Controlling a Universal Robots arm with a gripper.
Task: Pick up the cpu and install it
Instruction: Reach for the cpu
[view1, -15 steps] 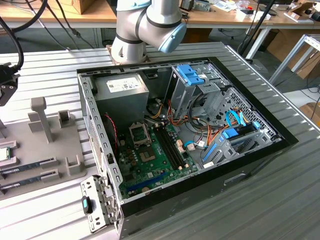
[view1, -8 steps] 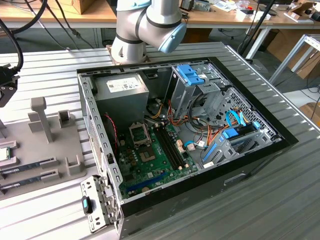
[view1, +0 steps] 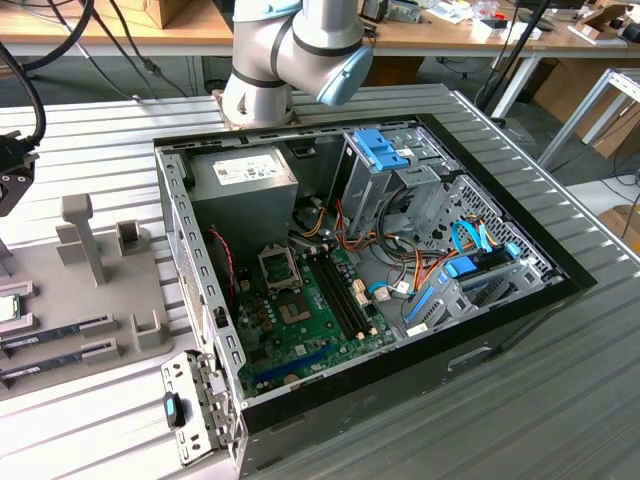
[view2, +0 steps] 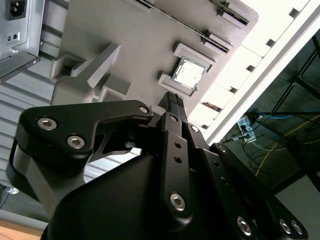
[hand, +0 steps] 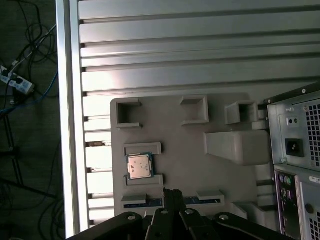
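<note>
While the cpu (hand: 139, 166) lies flat between two brackets (hand: 143, 148) of the grey tray (hand: 190, 150) on the tabletop (hand: 175, 50), seemingly kept located for pickup, the gripper (hand: 173, 191) hovers near it, closed and empty

Shiny metal cpu (hand: 139, 166), seemingly matt plastic tray (hand: 190, 150)

Robotics lab or workshop. Ribbed aluminium table (view1: 90, 150) carries a robot arm (view1: 290, 50), an opened computer case (view1: 450, 365) and a grey moulded fixture plate (hand: 200, 175) just ahead of the fingers (hand: 172, 197). Cluttered wooden workbenches (view1: 100, 35) stand well away from the fingers. Loose cables (hand: 30, 37) and a power strip (hand: 17, 84) lie on the floor past the table edge.
</note>
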